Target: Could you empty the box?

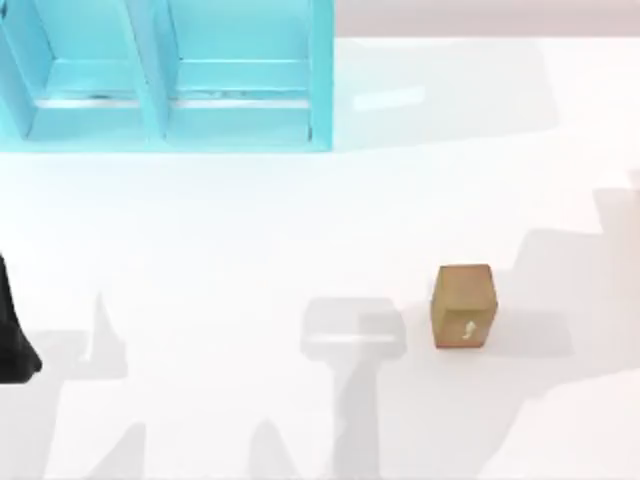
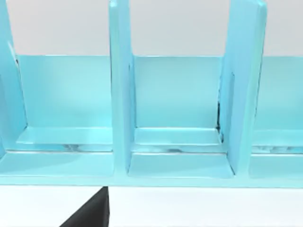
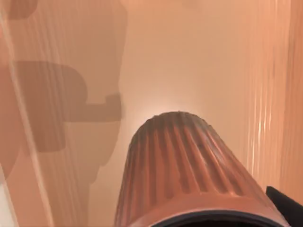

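A small brown cardboard box (image 1: 465, 305) with a pale arrow mark on its front stands shut and upright on the white table, right of centre. Nothing touches it. My left arm (image 1: 12, 335) is a dark shape at the table's left edge, far from the box. The left wrist view holds a black piece of my left gripper (image 2: 90, 213), which faces the teal shelf. A dark sliver of my right gripper (image 3: 285, 203) lies beside an orange ribbed bin (image 3: 189, 175) seen from close above.
A teal shelf unit (image 1: 170, 80) with upright dividers (image 2: 120, 90) stands at the back left of the table. The orange ribbed bin sits on a tan floor. White tabletop lies all around the box.
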